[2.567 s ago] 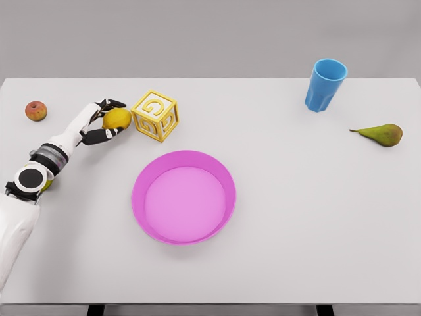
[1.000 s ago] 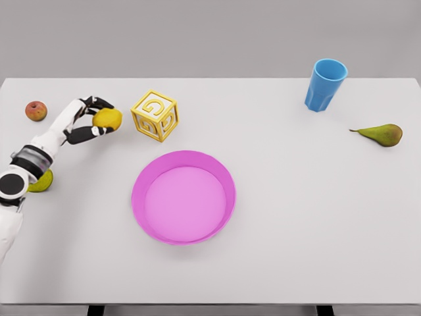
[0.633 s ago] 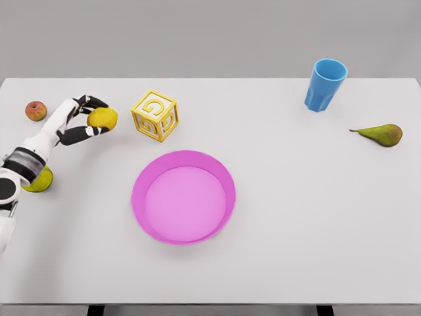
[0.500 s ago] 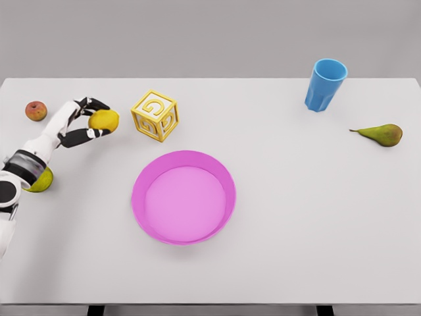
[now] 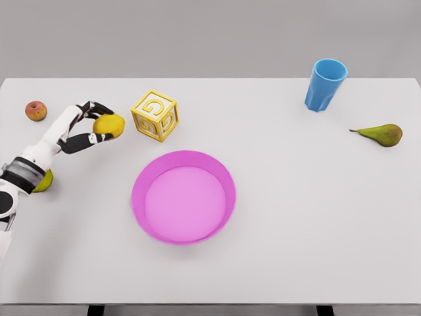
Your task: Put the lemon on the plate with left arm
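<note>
gripping the lemon (image 5: 109,125) between curled fingers, the left hand (image 5: 91,125) holds it just left of the letter block (image 5: 154,116), presumably for carrying to the pink plate (image 5: 183,197), which sits empty on the worktop (image 5: 309,197) nearby.

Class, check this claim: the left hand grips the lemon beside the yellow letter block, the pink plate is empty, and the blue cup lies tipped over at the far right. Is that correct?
One detail is wrong. The head view shows the blue cup standing upright, not tipped over. The rest holds: the left hand grips the lemon beside the yellow letter block, and the pink plate is empty.
</note>
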`<move>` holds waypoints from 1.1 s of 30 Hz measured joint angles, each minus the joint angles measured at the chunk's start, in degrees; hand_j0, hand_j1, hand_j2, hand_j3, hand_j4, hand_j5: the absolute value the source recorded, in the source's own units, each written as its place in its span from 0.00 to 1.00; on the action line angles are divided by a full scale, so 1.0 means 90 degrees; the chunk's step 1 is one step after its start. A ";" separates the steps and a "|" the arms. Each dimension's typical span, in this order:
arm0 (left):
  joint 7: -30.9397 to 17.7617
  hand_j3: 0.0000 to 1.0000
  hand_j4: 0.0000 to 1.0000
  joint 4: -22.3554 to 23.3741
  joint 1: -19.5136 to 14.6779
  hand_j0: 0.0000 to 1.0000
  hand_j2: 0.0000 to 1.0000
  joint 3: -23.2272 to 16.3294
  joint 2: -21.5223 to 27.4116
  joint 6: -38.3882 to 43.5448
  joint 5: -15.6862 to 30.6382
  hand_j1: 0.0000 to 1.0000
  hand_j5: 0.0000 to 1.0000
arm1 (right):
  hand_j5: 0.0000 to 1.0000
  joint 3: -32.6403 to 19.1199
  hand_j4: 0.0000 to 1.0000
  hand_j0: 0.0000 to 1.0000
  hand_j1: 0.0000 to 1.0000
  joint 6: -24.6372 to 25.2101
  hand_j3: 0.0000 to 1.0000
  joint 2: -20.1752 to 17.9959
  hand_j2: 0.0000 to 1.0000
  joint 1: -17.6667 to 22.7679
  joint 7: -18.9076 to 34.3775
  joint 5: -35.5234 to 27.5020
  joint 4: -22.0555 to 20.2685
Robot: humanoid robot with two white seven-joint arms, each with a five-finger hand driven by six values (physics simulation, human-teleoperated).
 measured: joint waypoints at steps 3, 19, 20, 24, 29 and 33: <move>0.0000 0.52 0.52 -0.0024 0.0010 0.52 0.52 -0.0006 0.0002 -0.0068 0.0002 0.52 0.52 | 1.00 0.0000 1.00 1.00 1.00 0.0000 1.00 0.0000 1.00 0.0000 0.0000 0.0000 0.0000; 0.0000 0.52 0.52 -0.0279 0.0215 0.52 0.52 -0.0042 0.0004 -0.0184 -0.0014 0.52 0.52 | 1.00 0.0000 1.00 1.00 1.00 0.0000 1.00 0.0000 1.00 0.0000 0.0000 0.0000 -0.0002; 0.0000 0.52 0.52 -0.0302 0.0225 0.52 0.52 -0.0046 0.0004 -0.0214 -0.0015 0.52 0.52 | 1.00 0.0000 1.00 1.00 1.00 0.0000 1.00 0.0000 1.00 0.0000 0.0000 0.0000 -0.0004; 0.0000 0.52 0.52 -0.0463 0.0322 0.52 0.52 -0.0055 0.0004 -0.0278 -0.0016 0.52 0.52 | 1.00 0.0000 1.00 1.00 1.00 0.0000 1.00 0.0000 1.00 0.0000 0.0000 0.0001 0.0000; 0.0000 0.52 0.52 -0.0579 0.0322 0.52 0.52 -0.0067 -0.0003 -0.0393 -0.0014 0.52 0.52 | 1.00 0.0000 1.00 1.00 1.00 0.0000 1.00 0.0000 1.00 0.0000 0.0000 0.0000 0.0000; 0.0000 0.52 0.52 -0.0600 0.0332 0.52 0.52 -0.0080 -0.0005 -0.0558 -0.0016 0.52 0.52 | 1.00 0.0000 1.00 1.00 1.00 0.0000 1.00 0.0000 1.00 0.0000 0.0000 0.0001 0.0001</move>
